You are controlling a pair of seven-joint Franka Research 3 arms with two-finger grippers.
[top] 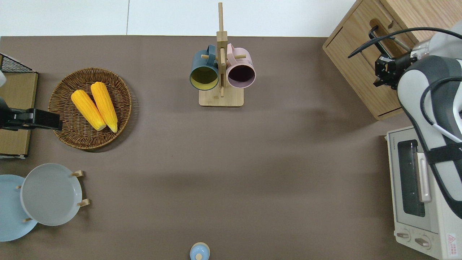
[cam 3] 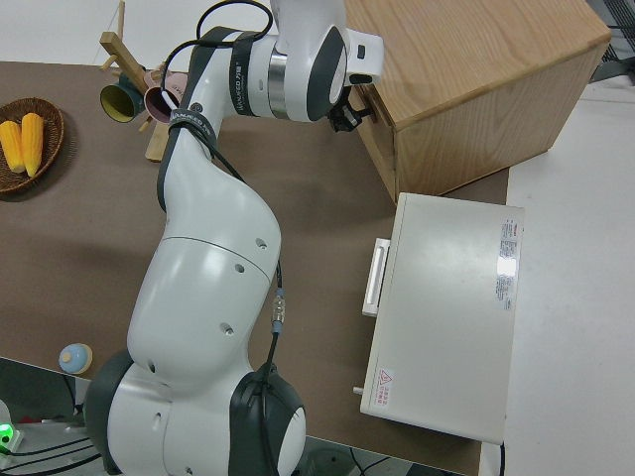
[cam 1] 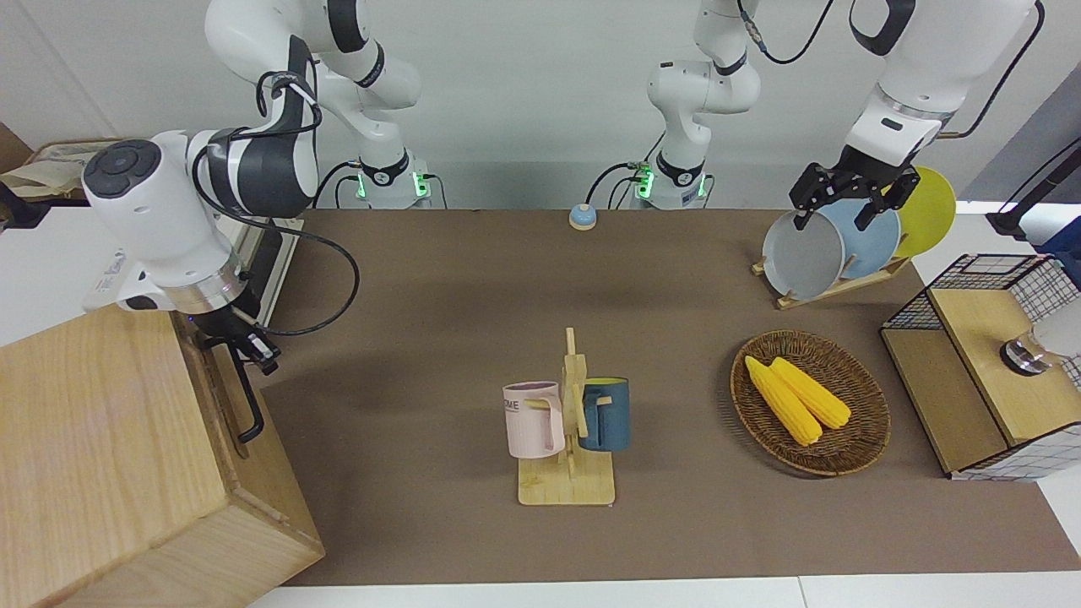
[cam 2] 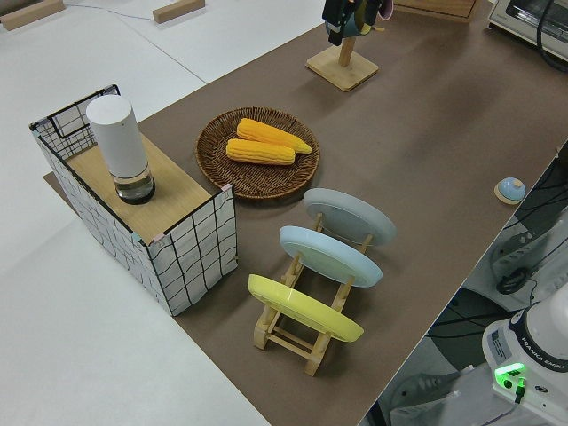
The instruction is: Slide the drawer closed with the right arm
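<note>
The right gripper (top: pixel 383 74) meets the black bar handle (cam 1: pixel 247 399) of the cabinet's drawer (top: pixel 364 61); its fingers' state cannot be told. Left arm parked.

A round wicker basket (cam 2: pixel 213 142) sits on the brown table mat (cam 2: pixel 444 115) and holds two corn cobs (cam 2: pixel 266 142) lying side by side. Just beside the basket, toward the left arm's end of the table, stands a wire-grid wooden box (cam 2: pixel 177 240) with a white cylinder (cam 2: pixel 118 146) upright on its top. Near the basket, a wooden rack (cam 2: pixel 297 333) holds three plates (cam 2: pixel 328 253) on edge: grey, blue and yellow. A mug stand (cam 2: pixel 342 67) is well apart from the basket.
</note>
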